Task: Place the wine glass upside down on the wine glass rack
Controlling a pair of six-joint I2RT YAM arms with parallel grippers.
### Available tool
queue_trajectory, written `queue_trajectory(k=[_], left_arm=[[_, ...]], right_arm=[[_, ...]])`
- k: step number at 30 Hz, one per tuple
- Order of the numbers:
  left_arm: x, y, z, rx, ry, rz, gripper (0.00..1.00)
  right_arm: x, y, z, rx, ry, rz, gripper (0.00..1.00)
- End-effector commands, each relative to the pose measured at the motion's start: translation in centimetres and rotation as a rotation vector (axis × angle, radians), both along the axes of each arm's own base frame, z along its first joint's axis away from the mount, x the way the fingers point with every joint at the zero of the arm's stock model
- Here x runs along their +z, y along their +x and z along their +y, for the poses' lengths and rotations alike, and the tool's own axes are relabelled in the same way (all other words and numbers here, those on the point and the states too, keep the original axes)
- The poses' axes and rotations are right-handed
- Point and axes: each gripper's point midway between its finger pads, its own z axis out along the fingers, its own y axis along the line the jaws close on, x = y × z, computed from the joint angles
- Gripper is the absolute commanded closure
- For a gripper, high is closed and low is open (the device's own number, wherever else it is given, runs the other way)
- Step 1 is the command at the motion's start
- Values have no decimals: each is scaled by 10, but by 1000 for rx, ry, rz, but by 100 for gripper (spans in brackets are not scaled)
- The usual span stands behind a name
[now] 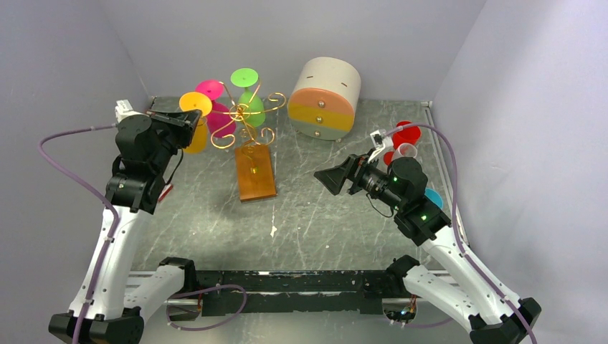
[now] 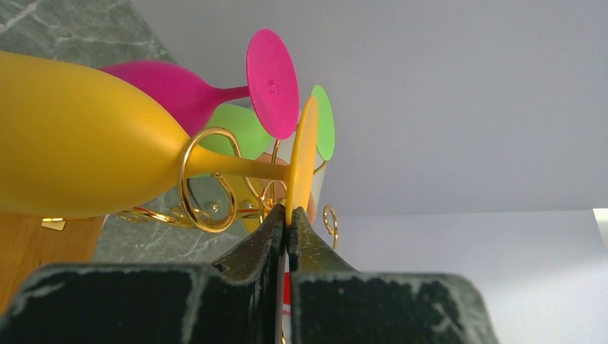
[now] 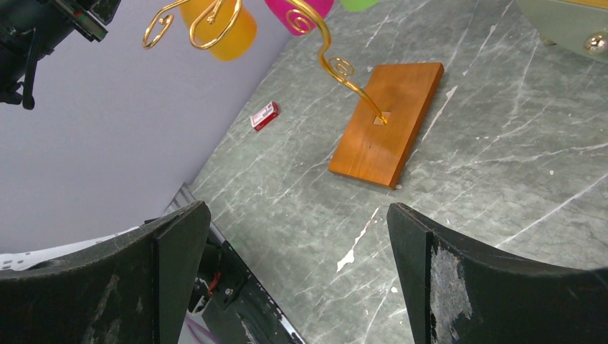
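Observation:
The wine glass (image 2: 79,143) is yellow and hangs foot up at the left side of the wine glass rack (image 1: 247,122). Its stem passes through a gold scroll loop (image 2: 208,179). My left gripper (image 2: 287,215) is shut on the edge of the glass's flat foot (image 2: 302,158), and it also shows in the top view (image 1: 192,118). A pink glass (image 2: 272,82) and a green glass (image 2: 326,122) hang upside down on the same rack. The rack's wooden base (image 3: 387,122) lies on the table. My right gripper (image 3: 297,215) hovers open and empty to the right of the rack (image 1: 331,179).
A round cream drawer box (image 1: 326,97) stands at the back right of the rack. Red cups (image 1: 405,136) and a blue object (image 1: 433,197) sit near the right wall. A small red item (image 3: 264,115) lies on the table by the left arm.

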Motion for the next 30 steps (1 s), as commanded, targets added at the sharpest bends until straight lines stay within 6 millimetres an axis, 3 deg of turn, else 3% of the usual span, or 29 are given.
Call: queue_trajectory(k=[1,15,30], left_arm=[[13,-8,4,4,1,-46,93],[-4,-18,3,-6,-14,17,85],[-19,-19,-3,-35,-35,52,83]], right_arm=[[14,0,-2,-5,14,-41,0],[14,1,0,0,18,-37,0],[13,1,0,-2,18,-33,0]])
